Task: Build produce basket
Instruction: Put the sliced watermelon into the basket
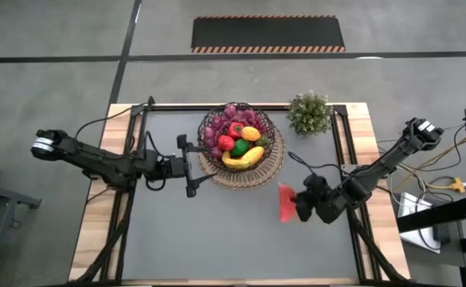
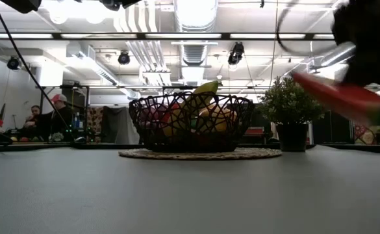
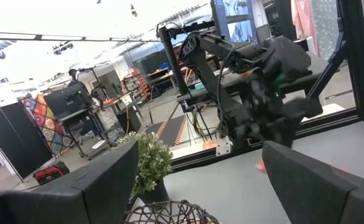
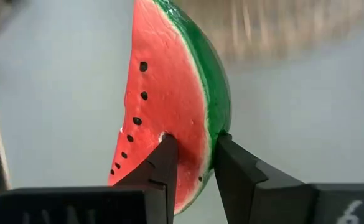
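The dark wire basket (image 1: 240,143) stands on its round tan mat (image 1: 274,166) at the table's far middle, holding purple grapes (image 1: 217,129), red peppers (image 1: 234,130), a lime (image 1: 240,147), an orange piece (image 1: 251,133) and a banana (image 1: 244,159). It also shows in the low view (image 2: 191,122). My right gripper (image 1: 296,205) is shut on the red watermelon slice (image 1: 285,202), right of the basket and nearer the front. My left gripper (image 1: 193,163) is open and empty just left of the basket. My right gripper pinches the watermelon slice near one end between its two fingers, one finger on the red seeded face (image 4: 169,134) and one on the green rind (image 4: 218,127). The slice sticks out beyond the fingertips and shows lifted clear of the table in the low view (image 2: 336,97).
A bushy green potted plant (image 1: 309,113) stands at the table's far right, right of the basket. Black frame rails (image 1: 360,135) run along the table's sides. People sit in the room beyond the table (image 2: 43,117).
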